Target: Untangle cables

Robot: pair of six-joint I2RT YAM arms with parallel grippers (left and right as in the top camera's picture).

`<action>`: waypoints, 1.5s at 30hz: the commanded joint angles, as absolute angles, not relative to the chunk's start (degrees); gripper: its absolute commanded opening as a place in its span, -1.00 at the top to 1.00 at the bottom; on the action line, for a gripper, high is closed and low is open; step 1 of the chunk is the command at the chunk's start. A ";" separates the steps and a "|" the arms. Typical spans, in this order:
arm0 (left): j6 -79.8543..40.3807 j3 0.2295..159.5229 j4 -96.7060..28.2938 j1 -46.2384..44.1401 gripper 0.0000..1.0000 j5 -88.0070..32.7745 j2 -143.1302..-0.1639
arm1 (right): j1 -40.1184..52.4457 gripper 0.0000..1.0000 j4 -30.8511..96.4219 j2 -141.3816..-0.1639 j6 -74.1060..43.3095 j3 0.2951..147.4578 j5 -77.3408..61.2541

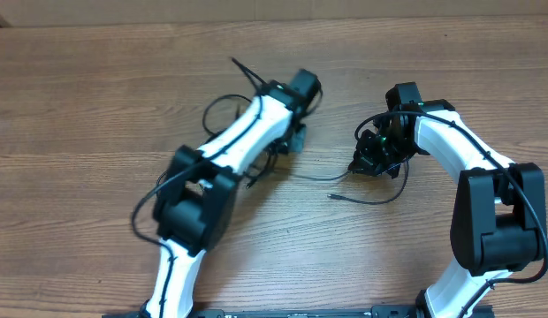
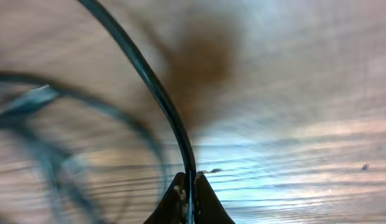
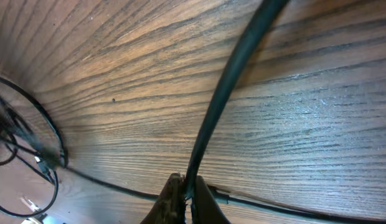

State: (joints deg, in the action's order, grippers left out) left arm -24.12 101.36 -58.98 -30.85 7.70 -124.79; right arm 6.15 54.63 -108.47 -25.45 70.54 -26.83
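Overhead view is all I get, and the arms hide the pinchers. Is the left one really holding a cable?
Observer: Yes. In the left wrist view the left gripper is shut on a black cable, pinched right at the fingertips.
Operator: What about the other pincher?
Observer: The right gripper is shut too, on a stretch of cable that runs up through its wrist view.
Operator: Is anything else near it?
Observer: A loose strand lies on the wooden table, passing just beyond those fingertips.
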 commanded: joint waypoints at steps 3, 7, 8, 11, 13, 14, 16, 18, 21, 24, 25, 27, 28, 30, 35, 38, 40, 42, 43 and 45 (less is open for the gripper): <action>-30.04 103.42 -59.59 -25.21 0.91 15.75 -116.64 | 6.24 0.92 54.61 -107.11 -25.02 70.46 -27.05; -30.15 103.42 -60.93 -19.92 0.91 15.64 -115.70 | 6.24 0.92 55.00 -107.11 -25.02 70.46 -26.06; -30.55 103.42 -61.43 -18.74 0.92 15.66 -115.70 | 6.24 0.92 55.18 -107.11 -25.02 70.46 -25.32; -31.90 103.39 -63.83 -14.35 0.91 14.94 -115.81 | 6.24 0.93 55.96 -107.11 -25.04 70.46 -21.82; -30.72 103.39 -64.77 -12.03 0.92 11.51 -115.81 | 6.17 0.93 56.29 -107.11 -25.26 70.46 -19.62; -28.18 103.39 -64.90 -10.79 0.91 7.97 -115.81 | 6.17 0.93 56.29 -107.11 -25.26 70.46 -19.20; -22.11 103.39 -64.73 -9.02 0.92 0.97 -115.81 | 6.17 0.92 56.25 -107.11 -26.44 70.46 -19.11; -17.41 103.39 -64.53 -8.08 0.92 -4.12 -115.81 | 6.20 0.92 56.12 -107.11 -29.02 70.46 -19.14; -12.91 103.39 -64.45 -7.90 0.70 -7.64 -115.81 | 6.17 0.93 56.16 -107.11 -29.10 70.46 -18.81; -7.97 103.39 -64.62 -8.99 0.34 -14.09 -115.81 | 6.17 0.93 56.73 -107.11 -29.12 70.46 -17.56; -7.14 103.39 -64.62 -9.54 0.17 -15.81 -115.81 | 6.17 0.93 56.80 -107.11 -29.12 70.46 -17.58; -6.39 103.39 -64.51 -11.16 -0.13 -17.69 -115.81 | 6.17 0.92 56.95 -107.11 -29.12 70.46 -17.58; -6.39 103.39 -64.49 -12.27 -0.20 -17.61 -115.83 | 6.17 0.93 56.95 -107.11 -29.12 70.46 -17.58; -6.39 103.39 -64.29 -14.63 -0.29 -16.05 -115.96 | 6.20 0.93 56.97 -107.11 -29.12 70.46 -17.58; -7.86 103.33 -63.40 -20.80 -0.29 -9.39 -117.05 | 6.20 0.93 57.10 -107.11 -29.12 70.46 -17.61; -9.19 103.33 -62.43 -23.75 -0.15 -7.90 -118.78 | 6.20 0.92 57.43 -107.11 -29.12 70.46 -17.61; -8.60 103.33 -61.80 -25.47 -0.07 -7.92 -120.31 | 6.20 0.93 57.60 -107.11 -29.12 70.46 -17.61; -6.17 103.33 -61.58 -27.03 -0.05 -7.92 -122.23 | 6.20 0.92 57.63 -107.11 -29.10 70.46 -17.61; -4.16 103.33 -61.69 -27.79 -0.07 -7.92 -123.33 | 6.20 0.92 57.63 -107.11 -29.10 70.46 -17.61; -1.37 103.33 -62.19 -29.06 -0.09 -7.92 -125.36 | 6.20 0.92 57.65 -107.11 -29.10 70.46 -17.61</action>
State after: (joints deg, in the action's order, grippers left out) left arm -6.33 102.80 -61.78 -27.64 -9.02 -121.99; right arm 6.13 57.71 -108.47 -28.71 70.54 -18.55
